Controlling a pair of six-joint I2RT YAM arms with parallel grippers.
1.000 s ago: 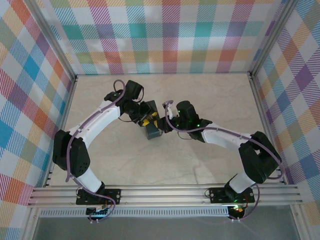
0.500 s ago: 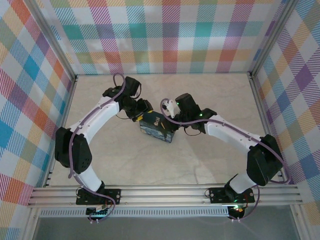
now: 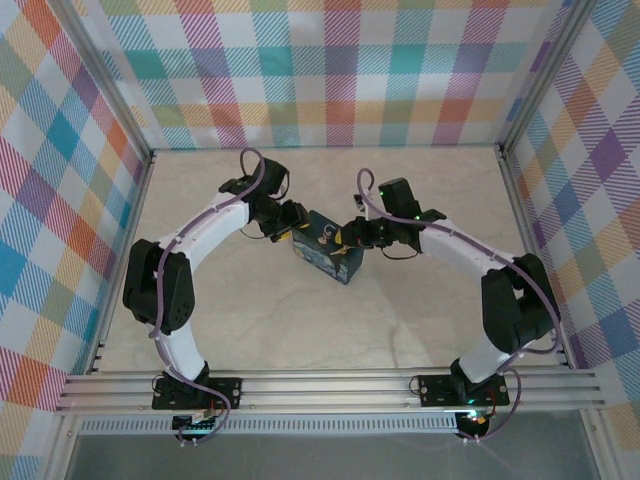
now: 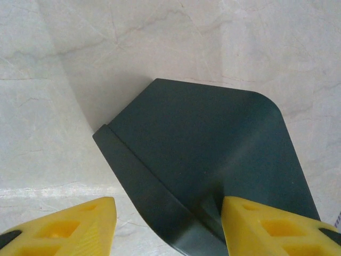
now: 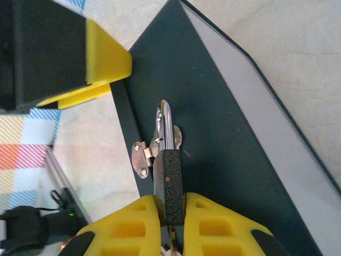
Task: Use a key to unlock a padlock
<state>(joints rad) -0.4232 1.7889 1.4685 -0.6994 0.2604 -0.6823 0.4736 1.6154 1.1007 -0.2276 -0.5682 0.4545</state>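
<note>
Right gripper [image 5: 169, 205]: fingers [image 5: 213, 221] clamped on the padlock [image 5: 169, 178], one yellow pad on each side of its dark speckled body. The padlock sits against the dark teal face of the box [image 3: 330, 262], body toward the wrist camera and silvery shackle [image 5: 166, 120] pointing away. The shackle runs through or just alongside the small metal hasp [image 5: 143, 157] at the box edge; can't tell from this angle whether it's closed. A bit of pale metal shows below the lock body between the pads, too small to identify. Left gripper [image 4: 168, 210]: fingers [image 4: 74, 226] wide apart, not clamping anything. One pad is over bare tabletop [image 3: 420, 320], the other overlaps the box's dark side near a raised edge strip. The box corner lies between the two pads. In the right wrist view one left pad shows at upper left, just beside the box edge and apart from the padlock. From the top camera the box lies mid-tabletop, skewed, with an arm at each end: left gripper at its left end, right gripper at its right end, padlock on that side.
</note>
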